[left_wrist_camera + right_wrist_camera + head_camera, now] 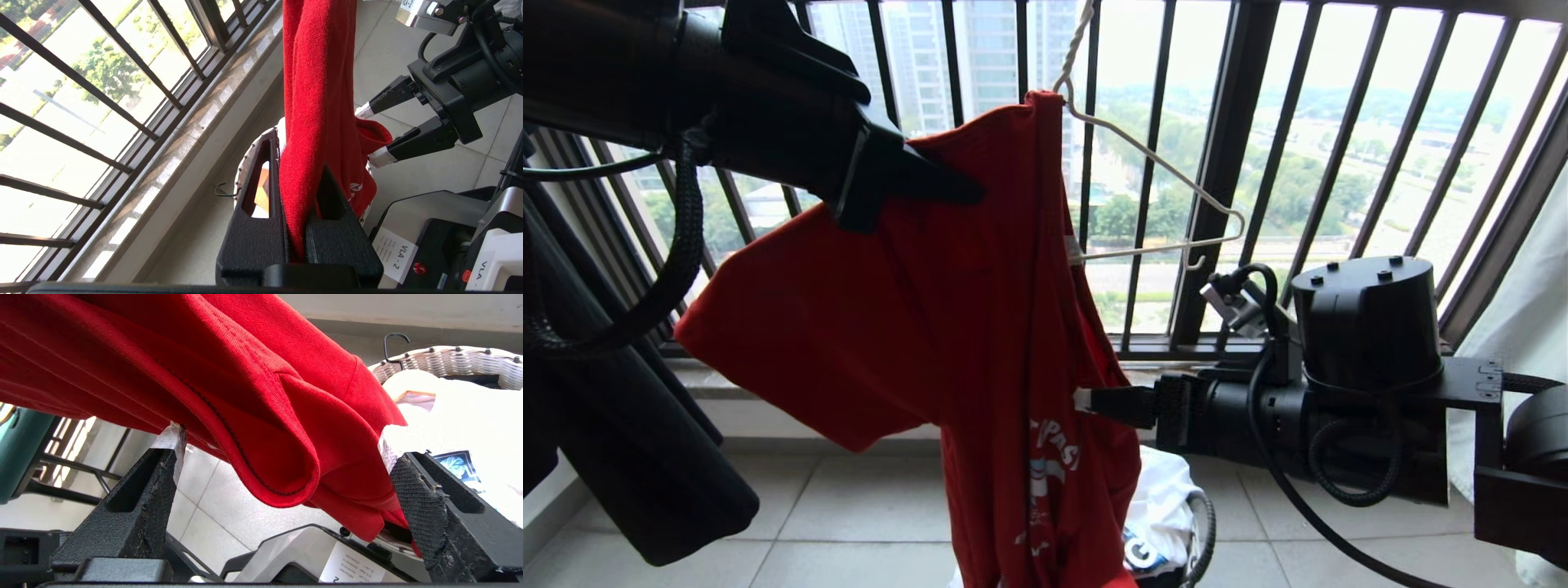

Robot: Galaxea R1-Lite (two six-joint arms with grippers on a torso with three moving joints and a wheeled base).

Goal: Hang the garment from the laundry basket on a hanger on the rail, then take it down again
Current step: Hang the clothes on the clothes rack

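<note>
Garment (947,327): draped half on the hanger (1156,204).
Left gripper (300,192): clamped on garment's upper fold.
Right gripper (369,132): fingers apart, at garment's lower edge.

Matte black arms trailing braided black cables end in wedge-shaped black fingers (408,143), only the right gripper's tipped with white tape.

Red T-shirt (915,327) is draped over one arm of the white wire hanger (1156,167) (other arm bare) before the window railing (1225,147). Upper cloth is pinched by the left gripper (947,188). Right gripper (1094,402) is held at the shirt's edge. Basket (1202,523) is seen below.
</note>
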